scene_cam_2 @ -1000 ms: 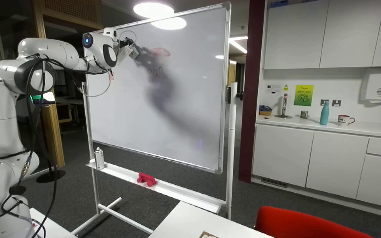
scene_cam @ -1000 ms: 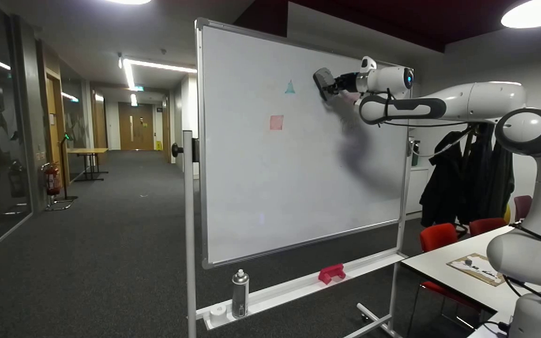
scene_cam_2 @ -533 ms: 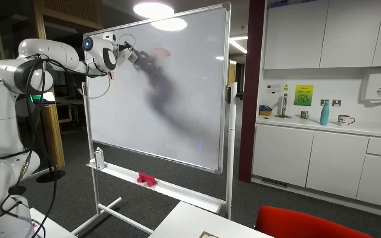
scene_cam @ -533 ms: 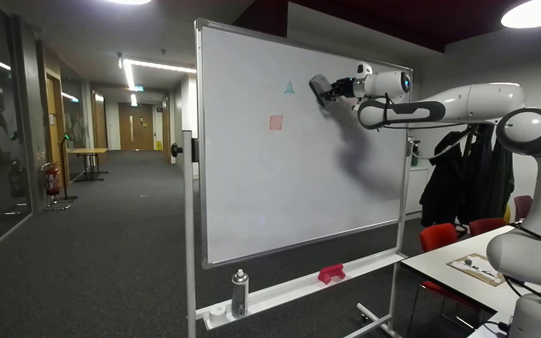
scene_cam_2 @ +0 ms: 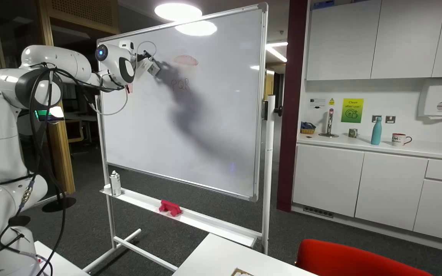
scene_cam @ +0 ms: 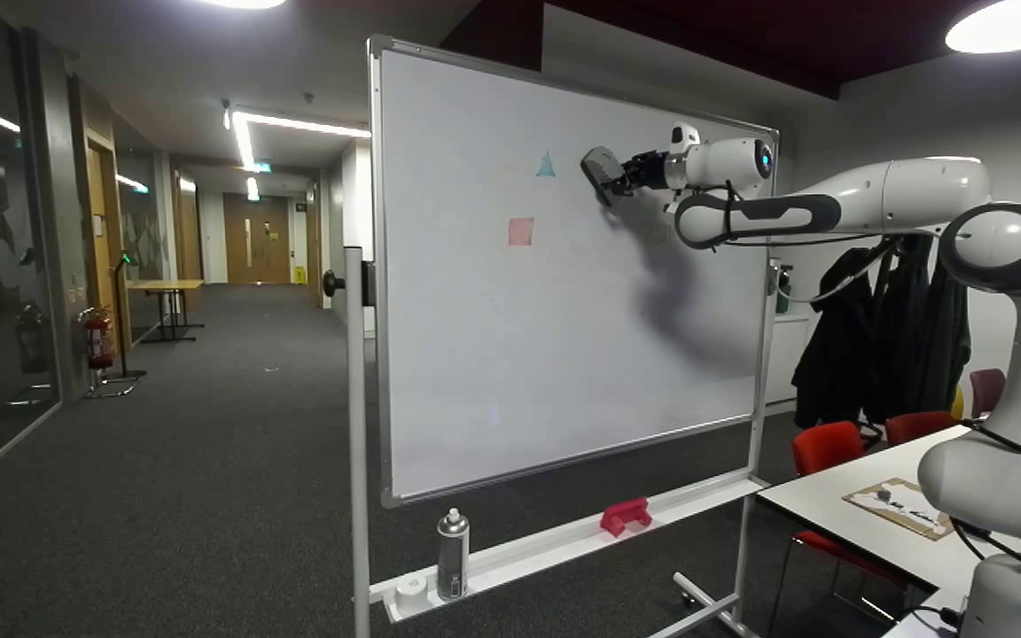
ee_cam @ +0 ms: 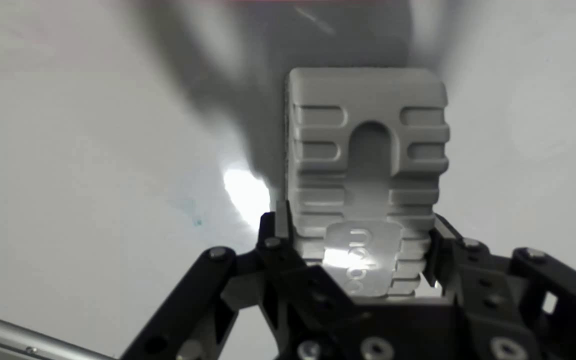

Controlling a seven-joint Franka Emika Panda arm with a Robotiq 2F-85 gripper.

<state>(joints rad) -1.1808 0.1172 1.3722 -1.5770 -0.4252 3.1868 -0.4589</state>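
My gripper is shut on a grey ribbed eraser, with one finger on each side of it. The eraser is at the whiteboard, high up; whether its face touches the board everywhere I cannot tell. In the exterior views the gripper and the eraser show near the board's top. A teal triangle and a pink square are drawn beside the eraser. A red oval and the letters PQR show on the board, partly in the arm's shadow.
The board's lower tray holds a spray can, a white roll and a red holder. A white table and red chairs stand near the arm. A kitchen counter lies behind.
The gripper has moved down along the board with the eraser, and slightly toward the teal triangle. The drawn marks look unchanged.
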